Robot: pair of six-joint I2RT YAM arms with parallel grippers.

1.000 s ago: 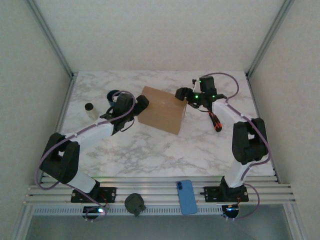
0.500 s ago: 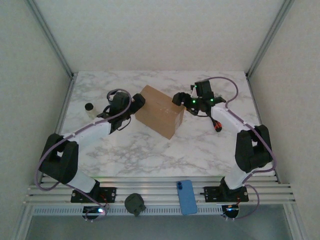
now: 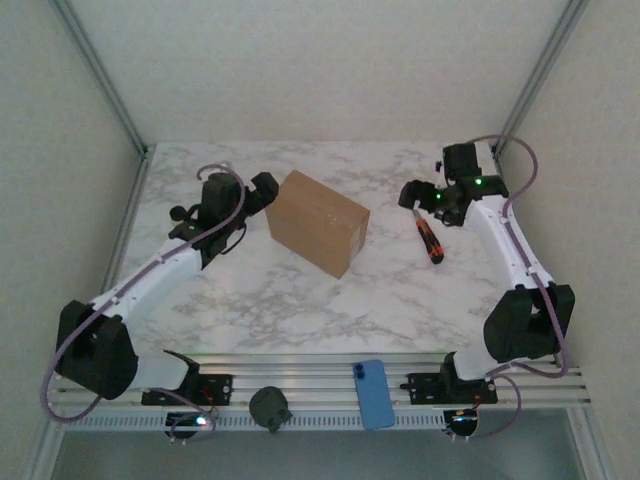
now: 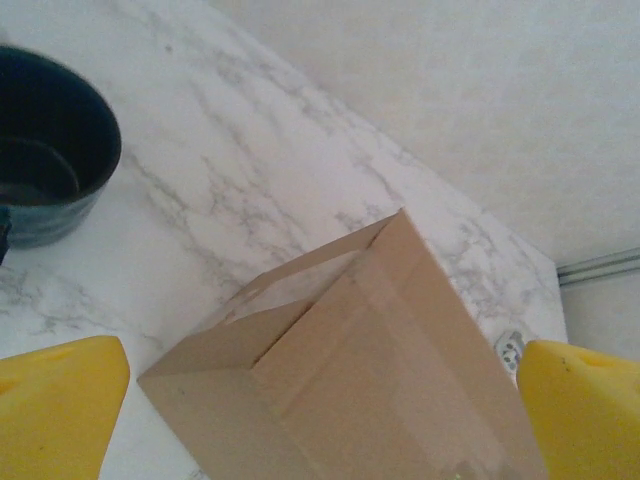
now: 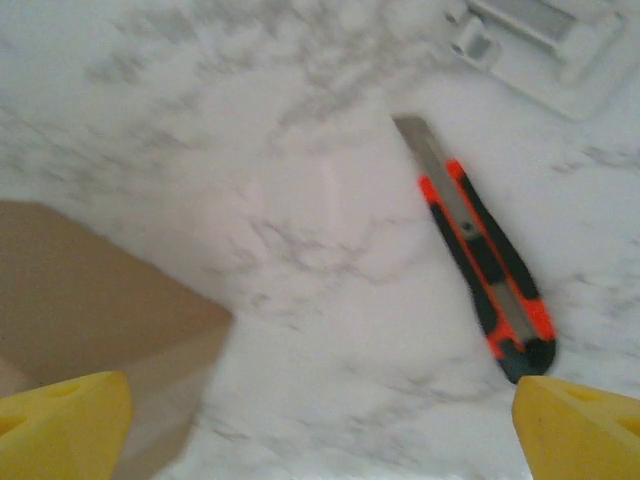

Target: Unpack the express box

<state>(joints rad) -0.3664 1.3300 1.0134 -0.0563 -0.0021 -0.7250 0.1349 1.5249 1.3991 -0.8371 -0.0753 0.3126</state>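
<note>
**Top external view: the box stands closed, both grippers are empty**

In the top external view you see the brown cardboard box point(image 3: 318, 222) on the marble table point(image 3: 400, 290), a little behind the middle and turned at an angle to the table edges. Its top flaps lie flat and closed. In the left wrist view a strip of clear tape runs along the top seam.

Your left gripper point(image 3: 262, 192) is just beside the left end of the box. Its yellow fingers point(image 4: 60, 410) stand wide apart, with the near corner of the box between them in the picture. They do not clamp anything. If they touch the cardboard, I cannot tell. A dark blue mug point(image 4: 45, 150) stands on the table to the left of the box.

Your right gripper point(image 3: 412, 193) is to the right of the box, apart from it. Its fingers are also wide apart and hold nothing. A red and black utility knife point(image 5: 480, 265) lies flat on the table between the box and the right arm. A blue phone point(image 3: 374, 393) rests on the rails at the near edge.
</note>
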